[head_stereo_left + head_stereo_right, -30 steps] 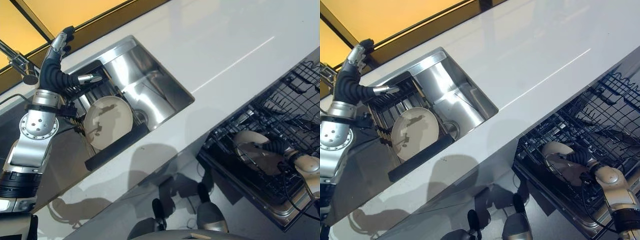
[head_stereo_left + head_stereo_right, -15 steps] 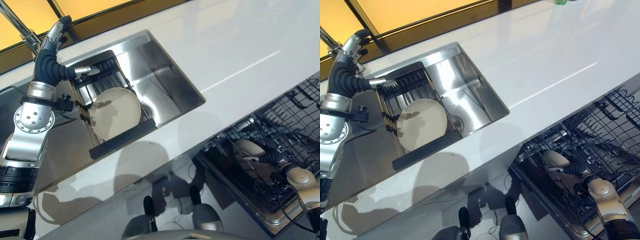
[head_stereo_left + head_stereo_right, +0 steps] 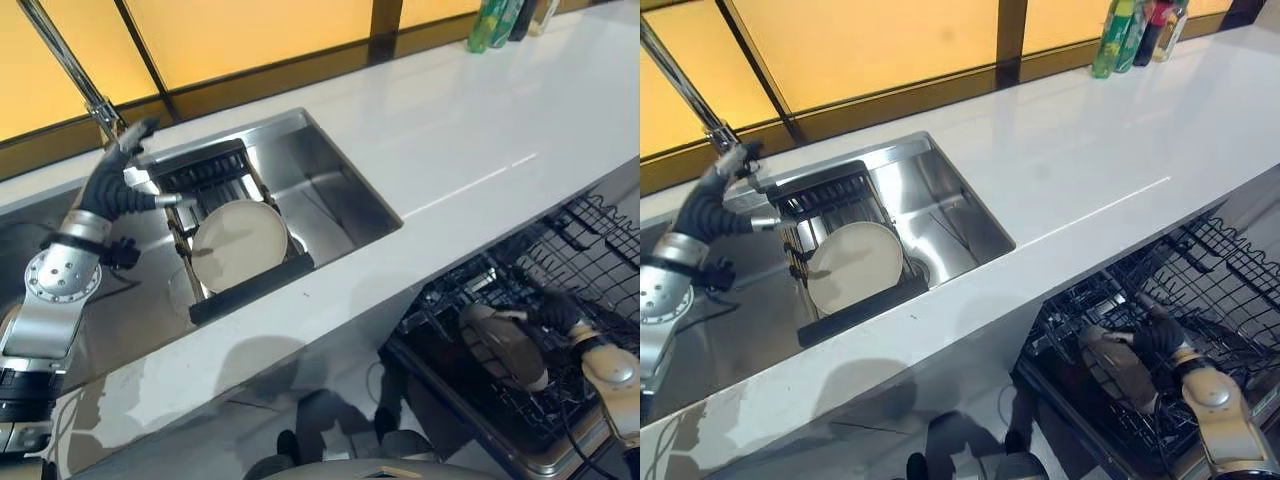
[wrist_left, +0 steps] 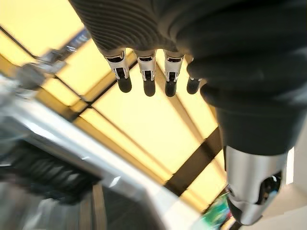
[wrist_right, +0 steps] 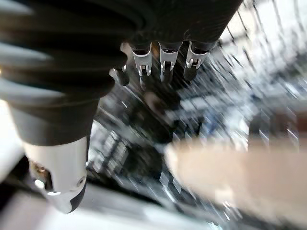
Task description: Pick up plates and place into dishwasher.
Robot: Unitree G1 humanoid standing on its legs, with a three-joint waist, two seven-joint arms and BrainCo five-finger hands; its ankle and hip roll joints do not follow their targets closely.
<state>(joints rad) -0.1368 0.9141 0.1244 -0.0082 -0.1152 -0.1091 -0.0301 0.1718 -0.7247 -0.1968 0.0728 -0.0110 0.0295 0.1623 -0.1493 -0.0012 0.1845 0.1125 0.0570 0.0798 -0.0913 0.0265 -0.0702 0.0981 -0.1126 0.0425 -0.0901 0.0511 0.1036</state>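
Left robot hand (image 3: 128,172), fingers straight and empty, above the sink (image 3: 330,190) rack at ten o'clock, near a cream plate (image 3: 238,237) leaning there. Right robot hand (image 3: 1160,338) at four o'clock beside a second plate (image 3: 1118,368) in the dishwasher rack (image 3: 590,270); fingers apparently relaxed, contact unclear.

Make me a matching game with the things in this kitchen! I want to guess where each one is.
Things:
1. cream plate
2. bottles
3. right hand
4. left hand

Places:
A. far corner of the white counter
B. in the dishwasher rack, by a plate
C. leaning in the sink rack
D. raised above the sink, near the tap

Pairs: 1-C, 2-A, 3-B, 4-D
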